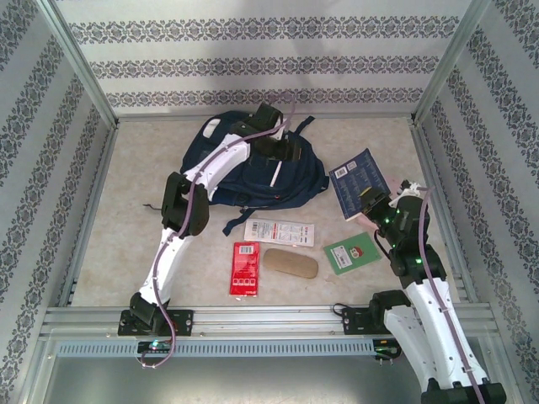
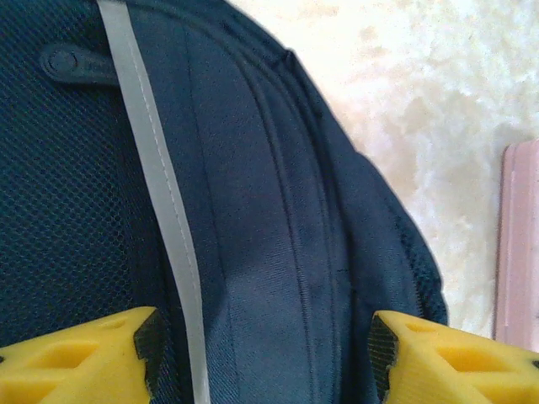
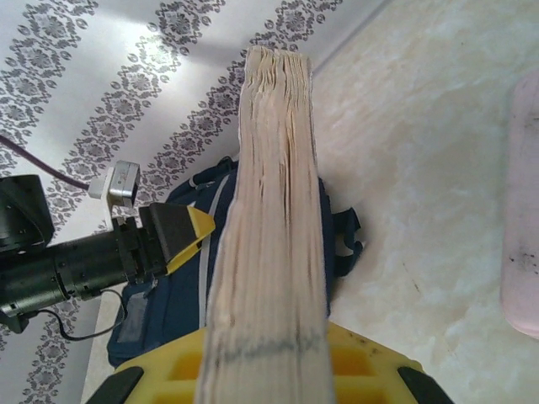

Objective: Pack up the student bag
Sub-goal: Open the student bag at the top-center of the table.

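Note:
The student bag [image 1: 253, 172], navy with a thin grey stripe [image 2: 156, 185], lies at the back middle of the table. My left gripper [image 1: 282, 150] hovers low over its top, open; the yellow fingers [image 2: 93, 353] stand wide apart on either side of a fold of blue fabric [image 2: 278, 252], with nothing pinched. My right gripper [image 1: 381, 209] is shut on a blue-covered book [image 1: 360, 181], held to the right of the bag. In the right wrist view the book's page edge [image 3: 274, 210] runs up from between the jaws, with the bag [image 3: 168, 295] and the left gripper [image 3: 168, 231] behind it.
In front of the bag lie a white and pink packet [image 1: 279, 231], a red packet [image 1: 244, 268], a tan oval case [image 1: 290, 263] and a green notebook [image 1: 352, 252]. Patterned walls close in the left, back and right sides. A pink edge [image 2: 518, 244] shows beside the bag.

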Controlling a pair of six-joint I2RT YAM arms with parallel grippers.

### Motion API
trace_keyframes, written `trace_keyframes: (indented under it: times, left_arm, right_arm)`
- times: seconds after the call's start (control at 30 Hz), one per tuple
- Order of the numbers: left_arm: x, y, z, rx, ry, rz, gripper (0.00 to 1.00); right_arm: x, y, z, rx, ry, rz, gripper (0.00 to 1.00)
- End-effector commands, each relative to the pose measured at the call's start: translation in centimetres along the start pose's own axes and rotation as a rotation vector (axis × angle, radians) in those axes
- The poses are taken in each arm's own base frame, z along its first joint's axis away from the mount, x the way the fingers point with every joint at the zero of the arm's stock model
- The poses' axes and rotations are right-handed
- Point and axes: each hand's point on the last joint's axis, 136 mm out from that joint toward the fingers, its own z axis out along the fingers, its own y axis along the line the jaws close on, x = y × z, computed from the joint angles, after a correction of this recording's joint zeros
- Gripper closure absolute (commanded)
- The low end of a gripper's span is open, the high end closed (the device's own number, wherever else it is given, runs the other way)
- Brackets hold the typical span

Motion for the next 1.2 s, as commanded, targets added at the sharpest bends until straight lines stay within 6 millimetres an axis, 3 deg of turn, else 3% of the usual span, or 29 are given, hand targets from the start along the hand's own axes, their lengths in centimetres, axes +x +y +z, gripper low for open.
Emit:
trace_keyframes:
  times: [0.0, 0.23, 0.43, 0.53, 0.67, 0.83, 1.0, 1.17]
  left_arm:
    - [0.4, -0.8, 0.2, 0.045, 0.027, 0.026, 0.37]
    - [0.8, -1.7, 1.2, 0.113, 0.03, 0.008, 0.6]
    - [1.8, 1.9, 2.9, -0.049, 0.073, 0.014, 0.77]
    - [1.2, 1.4, 2.3, -0.041, 0.056, 0.032, 0.96]
    - [-1.0, 0.2, -1.3, -0.058, -0.006, 0.071, 1.0]
    - [-3.7, -1.9, -8.9, -0.087, -0.102, 0.14, 1.0]
    - [-4.6, -2.8, -16.1, -0.143, -0.165, 0.227, 1.0]
    - [-4.9, -3.6, -21.5, -0.111, -0.221, 0.248, 1.0]
  right_arm:
    - [-0.2, 0.8, 0.1, -0.046, 0.0, -0.008, 1.0]
    - [0.8, -0.4, 1.4, -0.031, 0.036, 0.044, 1.0]
    - [0.7, 0.0, 1.3, -0.049, 0.037, 0.066, 1.0]
    - [0.5, 0.2, 1.1, -0.052, 0.032, 0.061, 1.0]
    - [0.3, 0.3, 1.1, -0.049, 0.033, 0.043, 1.0]
    - [0.2, 1.1, 1.3, -0.063, 0.058, 0.011, 1.0]
    - [0.3, 2.9, 2.1, -0.119, 0.116, -0.021, 1.0]
    - [1.2, 6.0, 3.6, -0.256, 0.233, -0.007, 1.0]
